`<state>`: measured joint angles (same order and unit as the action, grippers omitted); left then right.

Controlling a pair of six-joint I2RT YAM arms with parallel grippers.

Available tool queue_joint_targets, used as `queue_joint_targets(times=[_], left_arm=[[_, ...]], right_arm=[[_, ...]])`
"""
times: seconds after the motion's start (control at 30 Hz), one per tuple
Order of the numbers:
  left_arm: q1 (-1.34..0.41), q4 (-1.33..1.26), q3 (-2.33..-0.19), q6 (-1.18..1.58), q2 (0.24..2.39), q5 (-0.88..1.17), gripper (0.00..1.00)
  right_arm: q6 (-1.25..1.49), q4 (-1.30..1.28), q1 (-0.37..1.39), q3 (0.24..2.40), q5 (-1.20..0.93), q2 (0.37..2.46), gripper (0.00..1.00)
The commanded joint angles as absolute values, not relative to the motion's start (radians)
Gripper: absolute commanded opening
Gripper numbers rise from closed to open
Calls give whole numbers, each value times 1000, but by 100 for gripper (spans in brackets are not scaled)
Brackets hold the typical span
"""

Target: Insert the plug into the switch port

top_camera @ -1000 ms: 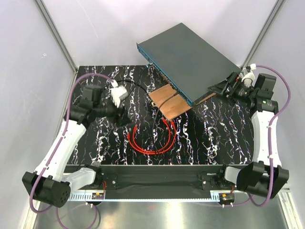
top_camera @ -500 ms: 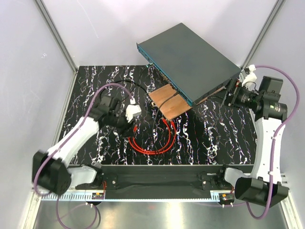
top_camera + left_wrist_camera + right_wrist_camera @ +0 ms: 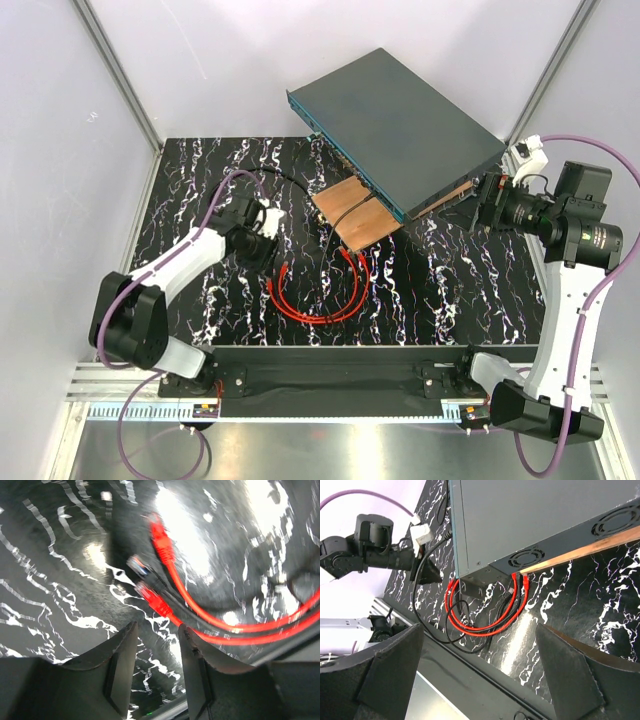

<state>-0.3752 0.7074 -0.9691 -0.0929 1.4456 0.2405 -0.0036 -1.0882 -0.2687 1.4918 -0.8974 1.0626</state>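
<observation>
The bright-red cable (image 3: 312,303) lies looped on the black marbled table (image 3: 190,180). One plug (image 3: 152,597) lies just ahead of my left gripper (image 3: 157,630), whose narrowed jaws are open with nothing between them. A second red end (image 3: 160,537) lies farther off, a black cable's end (image 3: 140,565) between the two. From above, my left gripper (image 3: 266,246) sits just left of the plug (image 3: 283,268). The dark-grey switch (image 3: 400,120) shows its teal front face (image 3: 345,158); single ports cannot be made out. My right gripper (image 3: 478,208) stands wide open by the switch's right corner.
The switch rests tilted on a brown wooden board (image 3: 358,218). A thin black cable (image 3: 290,180) runs across the table from the board. Two more red cable ends (image 3: 524,582) lie by the board under the switch (image 3: 530,520). Light walls enclose the table.
My left arm has moved down toward the red cable's end, and its jaws have narrowed. My right arm has lifted and pulled back a little from the switch's corner.
</observation>
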Motion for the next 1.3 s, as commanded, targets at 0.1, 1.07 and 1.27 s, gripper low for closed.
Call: queue_joint_targets(times=[0.1,1.07,1.27], left_arm=[[-390,640,-1052,185,1555,110,44],[-420,635,-1195,204,1478,3,0],[-452,730,-1440,14,1267,-39,0]], right_arm=[[-25,-1091,-270,1499,-873,1060,100],[-64,-1124,-272,1555,-916,1115,100],[-60,-1123,-272,1609,-954,1135,100]])
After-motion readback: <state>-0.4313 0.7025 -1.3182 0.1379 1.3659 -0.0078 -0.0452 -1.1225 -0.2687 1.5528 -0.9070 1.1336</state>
